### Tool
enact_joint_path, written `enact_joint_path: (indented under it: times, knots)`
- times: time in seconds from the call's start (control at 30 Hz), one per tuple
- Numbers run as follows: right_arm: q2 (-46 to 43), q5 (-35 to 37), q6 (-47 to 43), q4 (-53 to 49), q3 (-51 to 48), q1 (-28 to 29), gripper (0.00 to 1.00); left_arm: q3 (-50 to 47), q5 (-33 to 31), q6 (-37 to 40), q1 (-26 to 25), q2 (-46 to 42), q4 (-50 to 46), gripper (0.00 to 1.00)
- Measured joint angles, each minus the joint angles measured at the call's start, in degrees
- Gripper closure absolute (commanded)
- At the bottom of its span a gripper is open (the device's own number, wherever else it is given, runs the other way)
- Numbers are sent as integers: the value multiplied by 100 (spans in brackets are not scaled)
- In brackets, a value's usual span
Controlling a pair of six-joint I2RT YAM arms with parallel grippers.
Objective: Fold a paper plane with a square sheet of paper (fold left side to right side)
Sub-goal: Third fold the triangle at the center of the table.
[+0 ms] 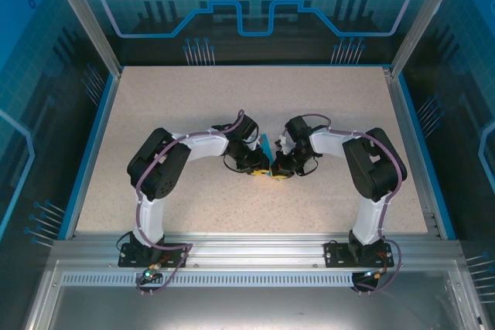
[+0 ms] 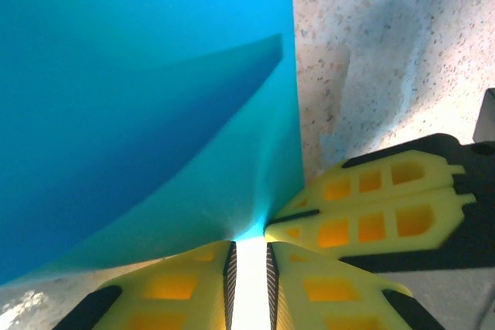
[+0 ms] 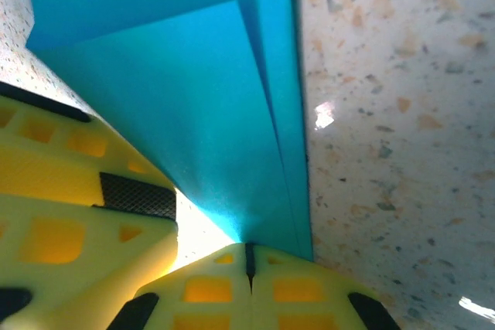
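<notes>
I judge the folding partway done: the thin teal-blue sheet of paper [image 3: 193, 98] shows overlapping layers with straight creases, but no slim dart yet. It lies on the middle of the speckled beige table [image 1: 232, 98], between both hands. My right hand [image 3: 249, 268] is pinched on its lower corner. My left hand [image 2: 249, 260] is narrow, with a slit of light showing, and I cannot tell whether it grips.
</notes>
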Motion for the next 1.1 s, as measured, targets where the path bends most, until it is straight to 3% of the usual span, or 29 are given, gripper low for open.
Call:
enact_joint_path:
  times: [0.67, 1.1]
  knots:
    - [2, 22, -4, -37, 4, 0, 97, 254, -192, 188, 81, 243, -260, 80]
    - [2, 17, -4, 0, 2, 2, 97, 90, -396, 664, 940, 57, -494, 80]
